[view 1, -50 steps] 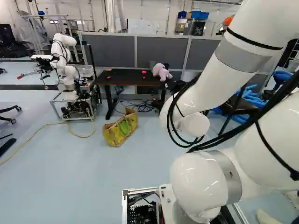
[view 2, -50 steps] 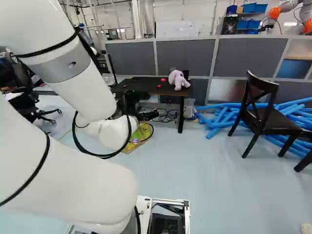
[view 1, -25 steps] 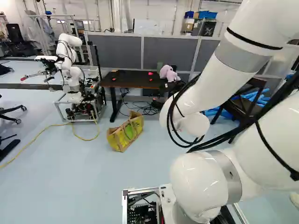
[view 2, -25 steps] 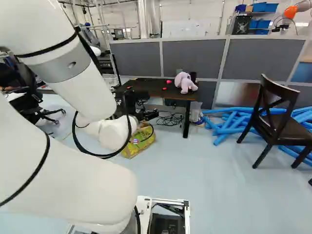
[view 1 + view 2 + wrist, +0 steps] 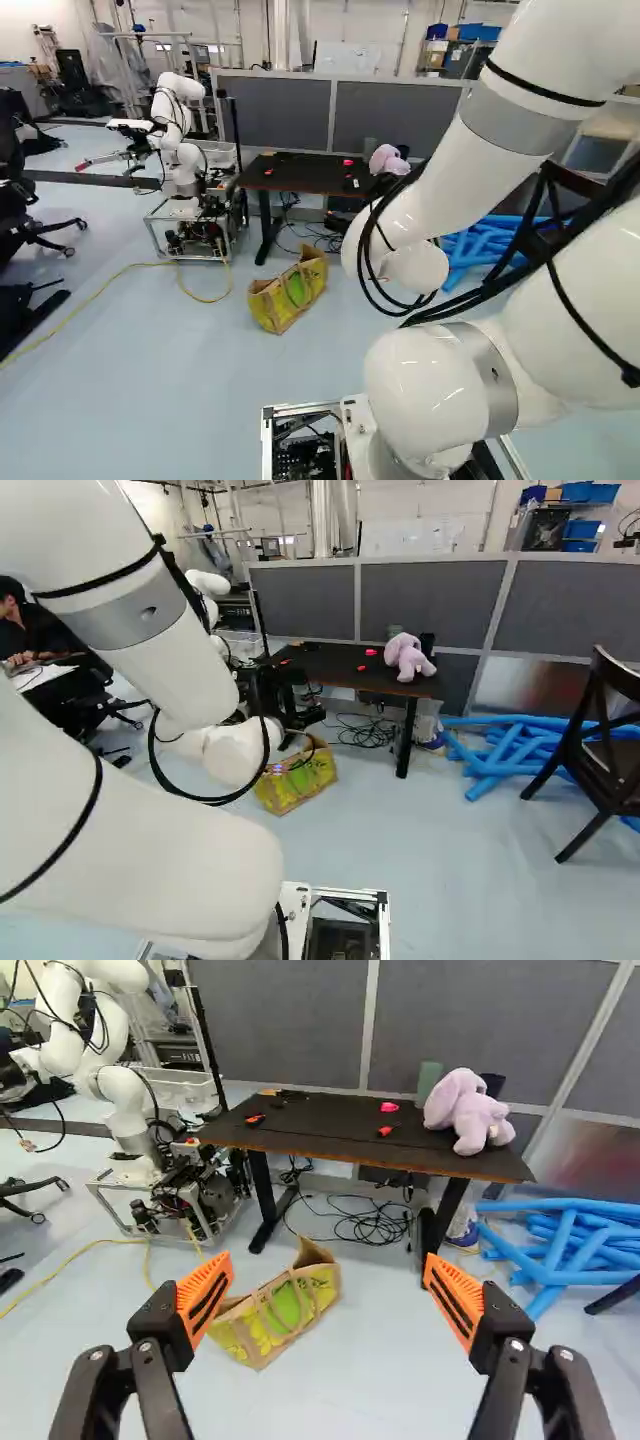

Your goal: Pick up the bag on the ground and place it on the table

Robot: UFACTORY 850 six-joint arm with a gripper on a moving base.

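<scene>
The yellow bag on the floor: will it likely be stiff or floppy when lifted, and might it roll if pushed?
The yellow bag would probably bend or sag, as its upper edge looks thin and uneven. Its flattish sides make rolling unlikely if it is pushed.

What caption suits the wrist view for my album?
Open black jaws with orange pads before a yellow-and-tan bag on pale floor, black-topped table beyond.

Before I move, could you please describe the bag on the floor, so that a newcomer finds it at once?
Find the long dark table before the grey partition panels. On the floor in front of it sits a yellow bag with tan handles and a green patch. Its boxy body sets it apart from the thin yellow cable nearby.
</scene>
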